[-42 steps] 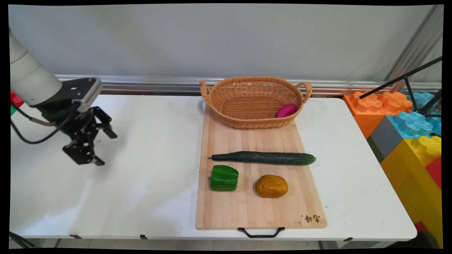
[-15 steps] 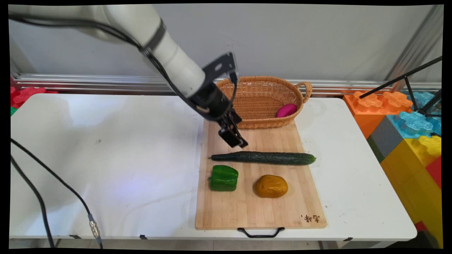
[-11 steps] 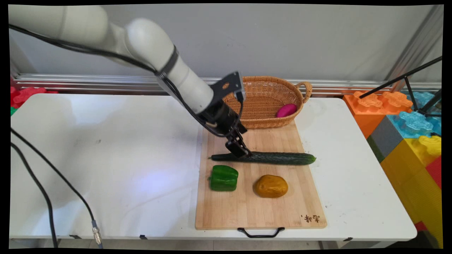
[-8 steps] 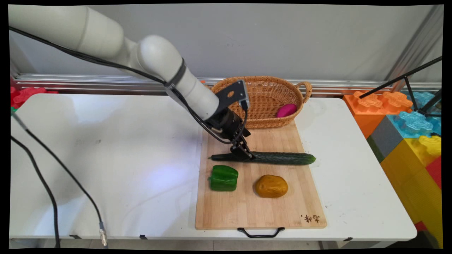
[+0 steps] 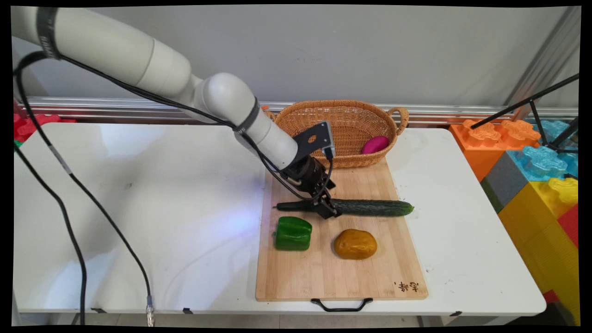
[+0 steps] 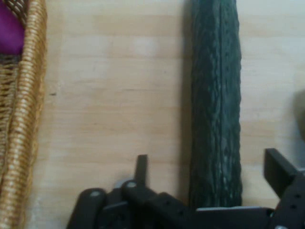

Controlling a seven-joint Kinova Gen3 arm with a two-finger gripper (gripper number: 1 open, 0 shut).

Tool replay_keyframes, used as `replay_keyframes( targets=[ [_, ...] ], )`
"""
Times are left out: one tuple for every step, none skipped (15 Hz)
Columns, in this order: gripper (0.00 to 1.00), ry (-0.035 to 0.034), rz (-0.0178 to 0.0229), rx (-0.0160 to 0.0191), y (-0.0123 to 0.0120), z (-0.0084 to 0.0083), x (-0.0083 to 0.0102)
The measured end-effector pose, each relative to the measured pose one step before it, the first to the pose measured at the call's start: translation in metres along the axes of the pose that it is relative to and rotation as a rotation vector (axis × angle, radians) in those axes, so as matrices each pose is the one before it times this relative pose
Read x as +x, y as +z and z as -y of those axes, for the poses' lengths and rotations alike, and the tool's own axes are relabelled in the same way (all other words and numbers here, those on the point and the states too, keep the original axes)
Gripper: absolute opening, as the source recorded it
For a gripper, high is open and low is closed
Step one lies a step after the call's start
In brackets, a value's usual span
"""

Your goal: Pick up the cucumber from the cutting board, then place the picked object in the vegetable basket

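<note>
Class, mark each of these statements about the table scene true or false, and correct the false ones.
1. The gripper straddles the cucumber, fingers open. True.
2. The cucumber lies in the basket. False: it lies on the cutting board.
3. A pink object is inside the basket. True.
4. The green pepper sits right of the potato in the main view. False: it sits left.

The gripper point(image 5: 329, 209) covers part of the cucumber point(image 5: 370, 207) in the main view. In the hand view the cucumber's point(image 6: 215, 105) far end is cut off at the top edge, the basket point(image 6: 21, 133) and the pink thing point(image 6: 10, 33) inside it at the left edge.
</note>
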Motion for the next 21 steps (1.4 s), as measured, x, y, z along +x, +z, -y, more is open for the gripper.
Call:
replay_keyframes(
  targets=[
    [0.00,0.00400,-0.00063,-0.00324,0.00409,0.00063,-0.00023],
    [0.00,0.00362,0.00032,-0.00399,0.00313,0.00015,-0.00036],
    [0.00,0.00246,0.00126,-0.00320,0.00173,-0.00011,-0.00030],
    [0.00,0.00360,0.00248,-0.00569,0.00251,-0.00035,-0.00042],
    [0.00,0.00202,0.00123,-0.00308,0.00119,-0.00023,-0.00021],
    [0.00,0.00333,0.00184,-0.00427,0.00146,-0.00032,-0.00003],
    [0.00,0.00207,-0.00012,-0.00252,0.00043,-0.00024,0.00034],
    [0.00,0.00264,-0.00060,-0.00290,-0.00013,-0.00037,0.00047],
    [0.00,0.00132,-0.00191,-0.00255,-0.00046,-0.00010,0.00098],
    [0.00,0.00291,-0.00415,-0.00287,-0.00164,-0.00015,0.00254],
    [0.00,0.00005,-0.00381,-0.00239,-0.00185,-0.00001,0.00214],
    [0.00,0.00075,-0.00757,-0.00105,-0.00379,0.00030,0.00429],
    [0.00,0.00004,-0.01148,-0.00194,-0.00617,0.00024,0.00633],
    [0.00,-0.00015,-0.01287,-0.00286,-0.00687,0.00021,0.00753],
    [0.00,0.00069,-0.01227,-0.00198,-0.00655,0.00020,0.00760],
    [0.00,-0.00084,-0.01461,-0.00159,-0.00827,0.00044,0.00962],
    [0.00,-0.00166,-0.01623,0.00140,-0.00928,0.00099,0.01126],
    [0.00,-0.00120,-0.01073,0.00277,-0.00575,0.00114,0.00742],
    [0.00,-0.00015,-0.00887,0.00329,-0.00424,0.00123,0.00614],
    [0.00,0.00088,-0.01356,0.00572,-0.00585,0.00222,0.00957],
    [0.00,0.00245,-0.01762,0.01069,-0.00722,0.00367,0.01185]
  ],
)
